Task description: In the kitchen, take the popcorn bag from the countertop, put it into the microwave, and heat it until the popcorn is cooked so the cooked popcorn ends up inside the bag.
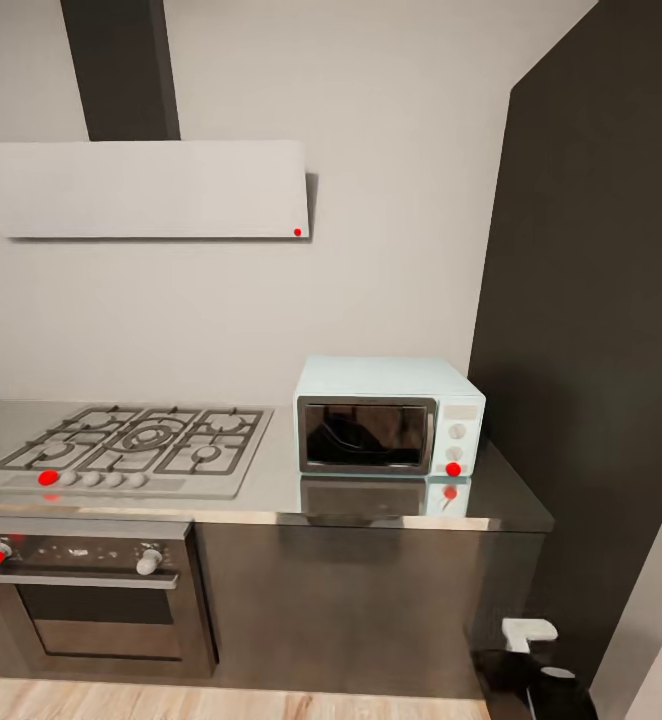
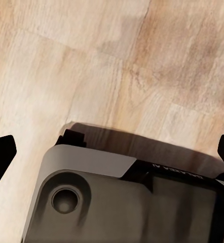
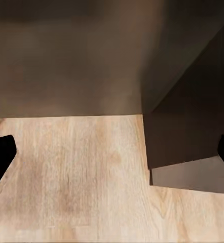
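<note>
The pale mint-blue microwave (image 1: pixel 389 415) stands on the glossy grey countertop (image 1: pixel 271 495), close to the wall, with its dark glass door shut. The popcorn bag and the popcorn are out of view. My left gripper (image 2: pixel 113 152) hangs low over the wooden floor, open, its black fingertips (image 2: pixel 0 154) wide apart and nothing between them. My right gripper (image 3: pixel 113 152) is also open and empty, above the floor in front of the dark cabinet fronts (image 3: pixel 66 61).
A steel gas hob (image 1: pixel 136 445) lies left of the microwave under a flat white hood (image 1: pixel 141 188). A black oven (image 1: pixel 91 590) sits below the hob. A tall dark cabinet (image 1: pixel 591 350) closes the right side. My grey base (image 2: pixel 117 202) lies under the left gripper.
</note>
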Controlling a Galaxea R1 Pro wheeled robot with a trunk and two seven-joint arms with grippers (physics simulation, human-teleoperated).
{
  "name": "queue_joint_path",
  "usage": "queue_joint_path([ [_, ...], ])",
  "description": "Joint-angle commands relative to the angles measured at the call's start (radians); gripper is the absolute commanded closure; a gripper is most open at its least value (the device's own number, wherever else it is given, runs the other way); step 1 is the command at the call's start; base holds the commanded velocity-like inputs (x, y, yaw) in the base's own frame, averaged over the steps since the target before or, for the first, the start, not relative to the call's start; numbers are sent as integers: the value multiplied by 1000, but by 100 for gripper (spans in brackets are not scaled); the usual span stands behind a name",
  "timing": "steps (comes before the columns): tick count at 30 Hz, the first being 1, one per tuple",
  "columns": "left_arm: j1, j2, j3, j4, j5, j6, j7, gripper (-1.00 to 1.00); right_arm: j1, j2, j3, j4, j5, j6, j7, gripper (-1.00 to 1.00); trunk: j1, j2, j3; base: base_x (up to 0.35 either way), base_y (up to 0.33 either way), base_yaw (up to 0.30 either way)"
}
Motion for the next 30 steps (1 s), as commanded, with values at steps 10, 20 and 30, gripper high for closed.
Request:
queue_joint_path([
  [10,-1,-1,-8,0,10,-4,-5,-100,-166,6,66,-350,-16,362,108,-100,0,-1,-2,0,0,0],
  [20,-1,-1,-8,-1,9,-4,-5,-100,-361,10,66,-357,-30,374,109,-100,0,-1,-2,0,0,0],
  [30,-1,-2,-10,-1,6,-5,-5,-100,-355,36,25,-60,-49,-80,90,-100,0,-1,-2,0,0,0],
])
